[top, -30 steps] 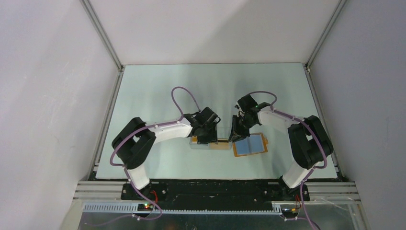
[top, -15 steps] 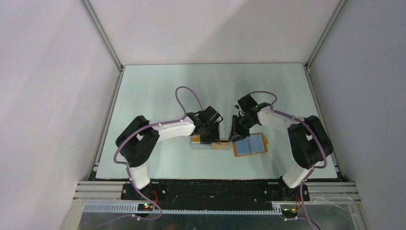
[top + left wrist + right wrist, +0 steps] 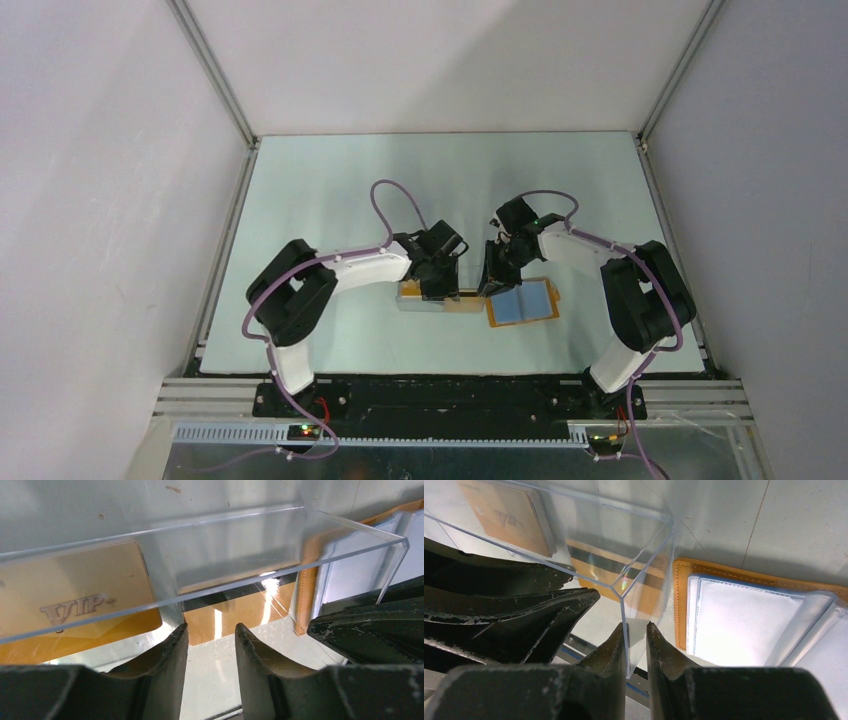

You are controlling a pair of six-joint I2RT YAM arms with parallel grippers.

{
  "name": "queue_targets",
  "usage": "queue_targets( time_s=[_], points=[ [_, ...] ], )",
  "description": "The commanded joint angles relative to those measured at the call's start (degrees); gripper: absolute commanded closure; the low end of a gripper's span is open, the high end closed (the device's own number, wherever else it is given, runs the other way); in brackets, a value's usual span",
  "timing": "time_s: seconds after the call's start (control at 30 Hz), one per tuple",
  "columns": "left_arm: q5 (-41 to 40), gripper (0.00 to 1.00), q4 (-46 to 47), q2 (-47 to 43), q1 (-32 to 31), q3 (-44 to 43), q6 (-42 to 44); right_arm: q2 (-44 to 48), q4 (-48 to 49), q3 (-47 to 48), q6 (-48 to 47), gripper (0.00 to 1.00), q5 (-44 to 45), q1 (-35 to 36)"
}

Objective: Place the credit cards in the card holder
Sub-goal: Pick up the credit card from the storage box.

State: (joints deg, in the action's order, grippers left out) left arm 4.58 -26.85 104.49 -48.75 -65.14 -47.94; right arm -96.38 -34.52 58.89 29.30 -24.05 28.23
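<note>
A clear box (image 3: 240,535) lies on the table with two golden credit cards in it. One is marked VIP (image 3: 75,595), the other has a dark stripe (image 3: 235,612). My left gripper (image 3: 210,632) is open and low at the box's near side. Its tips stand just short of the striped card's edge, with nothing between them. My right gripper (image 3: 636,627) is shut on the box's end wall (image 3: 626,605). The card holder (image 3: 744,615) lies open right beside the box, blue-grey pockets up. From above, the card holder (image 3: 522,303) sits right of the box (image 3: 420,300).
The two arms meet over the box near the table's front middle, and the right gripper's black fingers (image 3: 370,625) crowd the left wrist view. Metal frame rails (image 3: 215,250) run along the table's sides.
My left gripper's jaws have narrowed and its wrist has shifted slightly right over the box. The right arm, box and card holder have not moved.
</note>
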Motion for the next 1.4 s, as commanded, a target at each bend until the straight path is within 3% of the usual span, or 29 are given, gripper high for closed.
queue_targets(
  time_s=[0.0,0.53,0.73,1.17,1.37],
  points=[
    [3.4,0.57,3.1,0.1,-0.9,1.0,-0.2,-1.6,0.2,0.4,0.0,0.98,-1.0,0.5],
    [2.0,0.67,5.5,-10.3,-0.7,2.4,-1.2,-1.8,0.4,0.3,0.0,0.98,-1.5,0.4],
    [-2.6,0.50,3.3,-9.5,-0.5,4.0,-0.8,-1.9,0.4,0.4,0.0,0.98,-1.5,0.4],
    [-4.0,0.47,-2.7,-0.3,-1.0,1.2,-0.3,-2.2,0.4,0.3,-0.1,0.98,-1.7,0.2],
    [0.3,0.48,-1.7,2.9,-1.6,-1.2,-0.7,-2.2,0.5,0.3,0.0,0.98,-1.8,0.2]
  ],
)
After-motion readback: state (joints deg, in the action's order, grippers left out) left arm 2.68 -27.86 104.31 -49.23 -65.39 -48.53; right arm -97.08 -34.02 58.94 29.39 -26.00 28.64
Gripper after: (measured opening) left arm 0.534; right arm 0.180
